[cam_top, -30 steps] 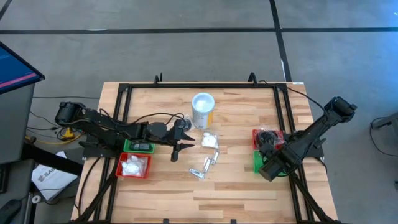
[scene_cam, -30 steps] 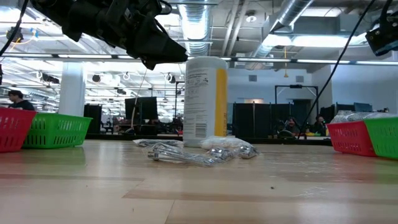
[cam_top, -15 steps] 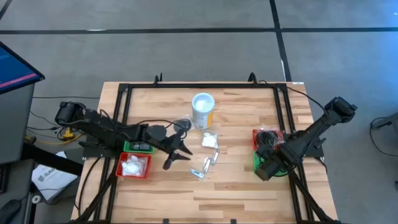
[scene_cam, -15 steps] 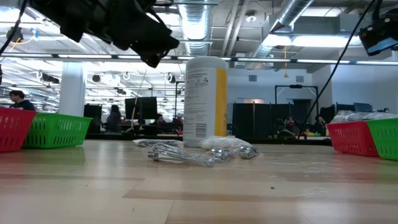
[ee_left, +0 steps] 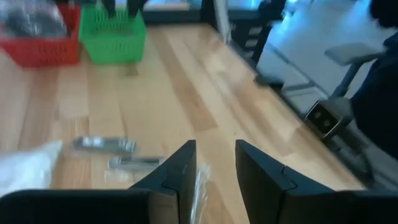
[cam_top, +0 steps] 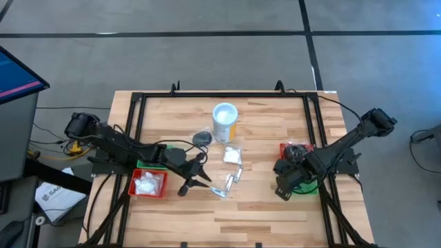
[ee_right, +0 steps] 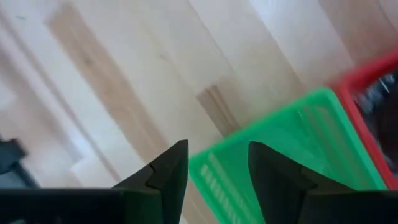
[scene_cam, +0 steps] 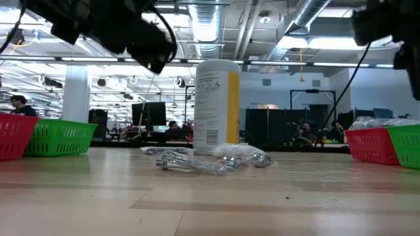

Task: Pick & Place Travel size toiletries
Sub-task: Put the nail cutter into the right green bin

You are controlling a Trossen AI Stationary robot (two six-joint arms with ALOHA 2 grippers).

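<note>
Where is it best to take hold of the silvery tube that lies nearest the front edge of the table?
Probably at the middle of the silvery tube, from straight above. It lies flat on the table and is long and thin, so the fingers should close across its narrow width. The left end effector, open, hovers close beside it.

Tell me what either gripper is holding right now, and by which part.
Nothing. The left gripper and right gripper both have open fingers with nothing held between them.

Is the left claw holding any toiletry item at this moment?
No, in the left wrist view the left claw is open and empty, with the silvery tubes lying on the table ahead.
</note>
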